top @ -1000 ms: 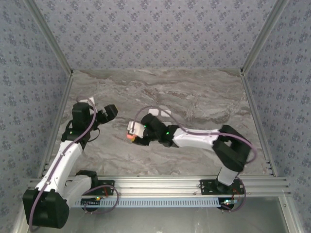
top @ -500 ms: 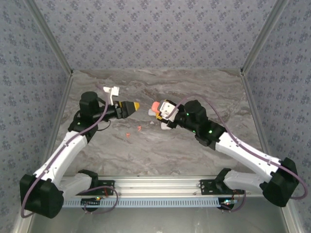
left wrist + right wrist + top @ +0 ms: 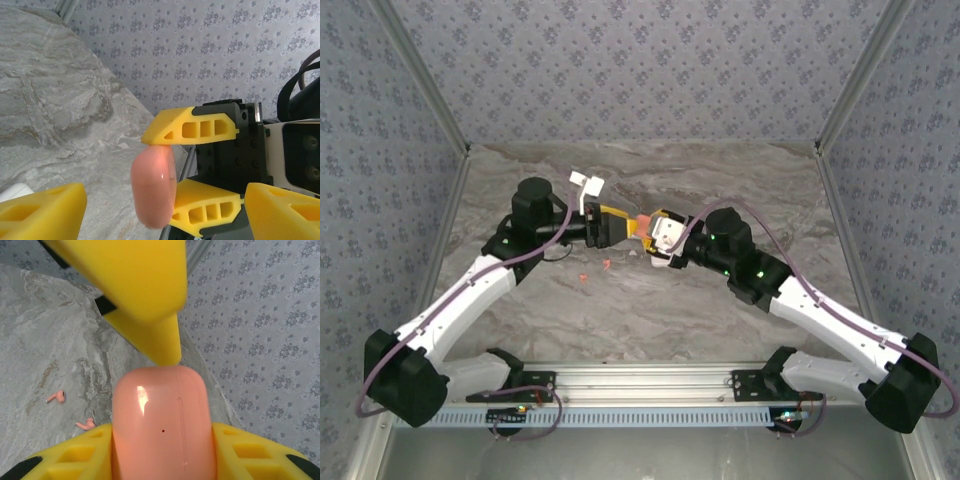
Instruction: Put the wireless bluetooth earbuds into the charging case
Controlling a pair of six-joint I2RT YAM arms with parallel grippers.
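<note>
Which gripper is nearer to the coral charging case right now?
Right. The right gripper is shut on the coral charging case; the left gripper is open just in front of it, one fingertip by the case's end.

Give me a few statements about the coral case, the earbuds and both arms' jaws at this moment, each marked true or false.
1. The jaws of the right arm are clamped on the coral case. True.
2. Both coral earbuds sit inside the case. False: they lie loose on the marble table, apart from the case.
3. The jaws of the left arm are shut on the case. False: they stand open, close to the case.
4. The two arms meet near the middle of the table. True.
</note>
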